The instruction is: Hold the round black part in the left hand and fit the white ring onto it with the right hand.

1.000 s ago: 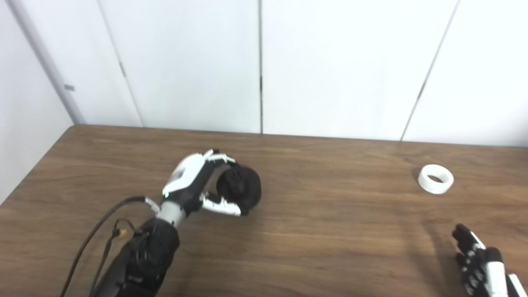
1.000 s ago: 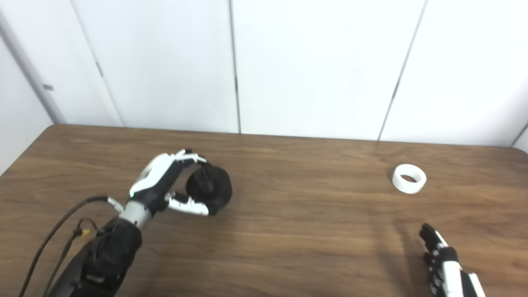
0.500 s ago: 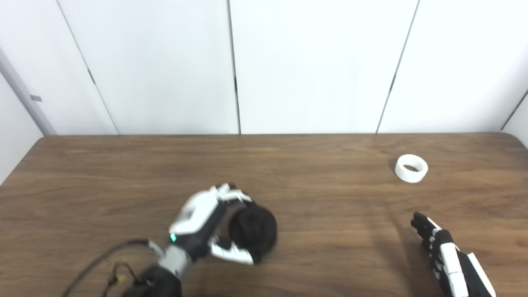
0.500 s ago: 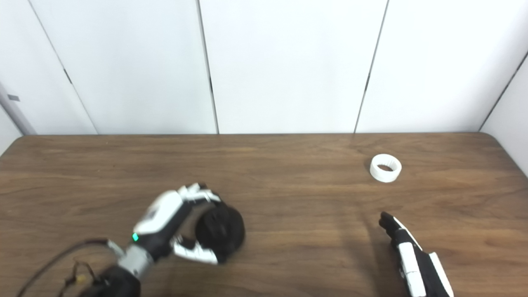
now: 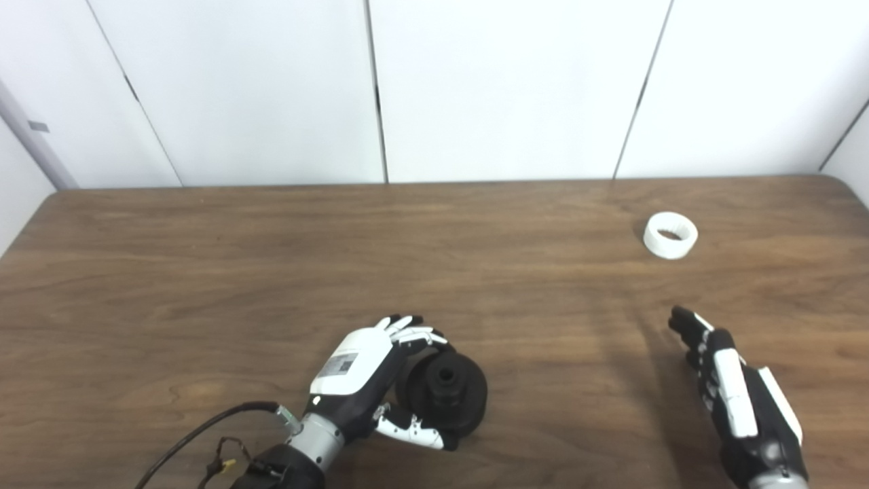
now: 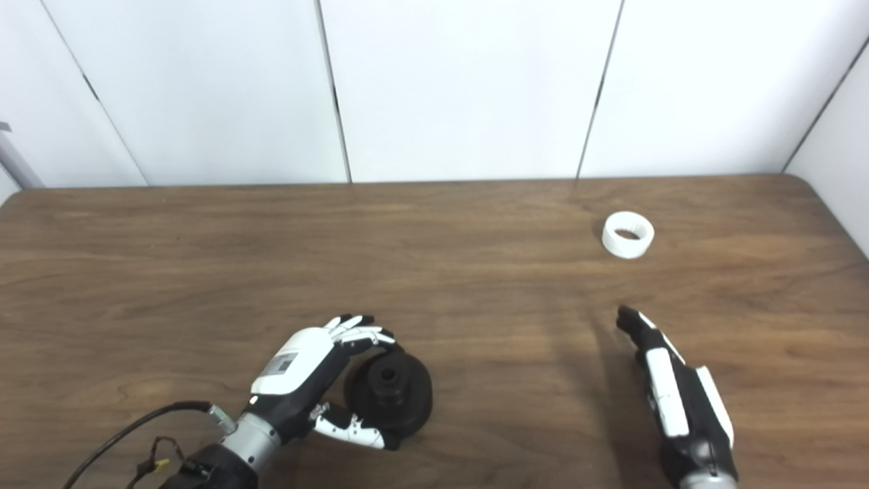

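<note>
Black and round, the part sat low on the wooden table in the left eye view, cupped by the robot's left hand, whose fingers curled over its far rim while the thumb pressed its near edge. A raised hub with a bore faced upward. It looked rigid, moulded and matte, probably light enough for one hand and unlikely to slip; the broad outer rim seemed the sensible place to hold, leaving the hub free. Whether it rested on the table or hung just above it could not be told. The white ring lay flat, well apart on the far right, untouched. It appeared a stiff, thin-walled plastic band, light and perhaps slick, best pinched across its outer wall. The right hand lay between ring and table edge, fingers extended toward the ring, grasping nothing.

From the right eye view, the left hand clasped the black part the same way, hub uppermost. The ring sat near the table's far right corner, its opening upward. The right hand was stretched out, empty, well short of it. The dark wood-grain top looked smooth and level. White panelled walls with dark seams closed the room behind.
</note>
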